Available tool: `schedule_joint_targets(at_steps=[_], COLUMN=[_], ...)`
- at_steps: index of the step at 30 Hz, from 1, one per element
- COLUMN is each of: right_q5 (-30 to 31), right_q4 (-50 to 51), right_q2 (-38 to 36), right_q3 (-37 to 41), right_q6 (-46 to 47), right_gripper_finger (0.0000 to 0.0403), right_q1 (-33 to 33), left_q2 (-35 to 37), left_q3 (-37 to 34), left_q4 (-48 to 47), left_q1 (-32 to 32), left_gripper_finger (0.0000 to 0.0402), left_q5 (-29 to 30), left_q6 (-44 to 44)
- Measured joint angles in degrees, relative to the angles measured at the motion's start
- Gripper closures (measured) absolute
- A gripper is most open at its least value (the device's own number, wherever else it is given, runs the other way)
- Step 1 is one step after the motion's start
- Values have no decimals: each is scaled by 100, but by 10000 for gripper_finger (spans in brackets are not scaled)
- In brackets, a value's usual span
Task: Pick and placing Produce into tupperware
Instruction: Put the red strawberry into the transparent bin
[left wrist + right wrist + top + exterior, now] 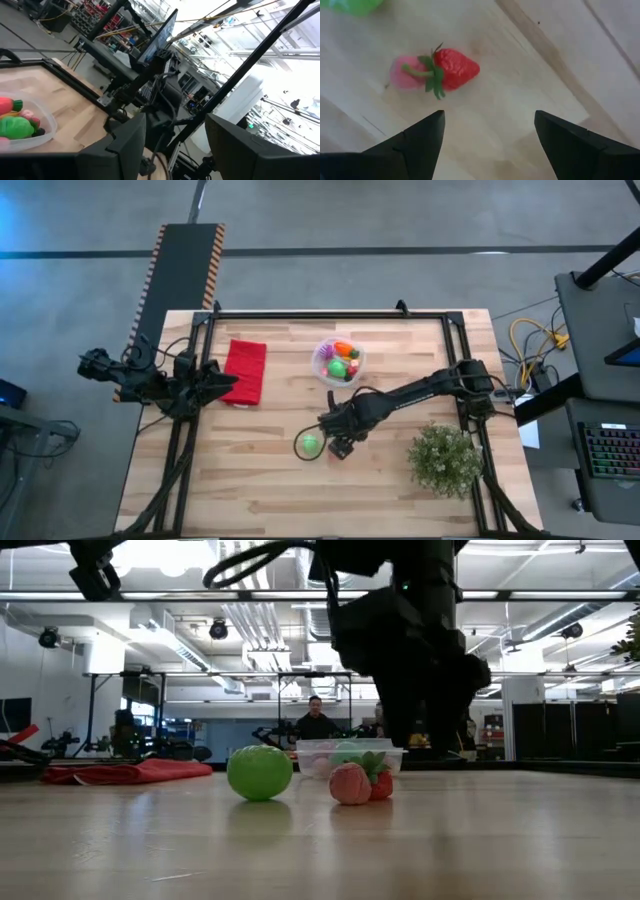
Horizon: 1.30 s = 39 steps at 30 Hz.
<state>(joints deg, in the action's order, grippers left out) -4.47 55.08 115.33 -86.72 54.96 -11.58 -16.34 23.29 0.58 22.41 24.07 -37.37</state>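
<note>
While poised over strawberry (456, 67) and pink piece (402, 75), right gripper (487, 131) hung with fingers spread, nothing held. Best lowered straight, straddling strawberry alone, avoiding green ball (310, 444) just beside. Tupperware (322, 366) sat upper centre of high view, already holding carrot (344, 348) and other produce. Left gripper (170, 145) parked at left edge, fingers apart. Wooden table (250, 480); red cloth (244, 370), potted plant (445, 458); person (316, 720) seated behind.

Overhead looks down; low camera level (both share tupperware (339, 361)).
</note>
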Motion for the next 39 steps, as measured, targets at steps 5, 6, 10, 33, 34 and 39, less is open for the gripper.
schedule_joint_targets(at_steps=[5,6,10,33,34,39], right_q5=[207,373,1164,1055,1053,1024], right_q4=[-157,-162,-198,-704,-711,-888], right_q2=[-2,-4,-10,286,275,280], right_q3=[-18,-70,-188,-78,-78,-78], right_q6=[-490,-922,-2802,-6101,-6083,-5921], right_gripper_finger=[110,113,130,170,169,162], right_q1=[-81,-165,-565,-563,-563,-565], left_q2=[0,0,2,-7,-9,-21], left_q3=[0,0,0,0,-2,-1], left_q4=[-2,-4,-9,-65,-62,-62], left_q1=[0,0,1,0,0,0], left_gripper_finger=[210,210,210,210,210,210], left_q5=[-9,-27,-83,-91,-89,-82], left_q6=[-273,-275,-275,-252,-259,-269])
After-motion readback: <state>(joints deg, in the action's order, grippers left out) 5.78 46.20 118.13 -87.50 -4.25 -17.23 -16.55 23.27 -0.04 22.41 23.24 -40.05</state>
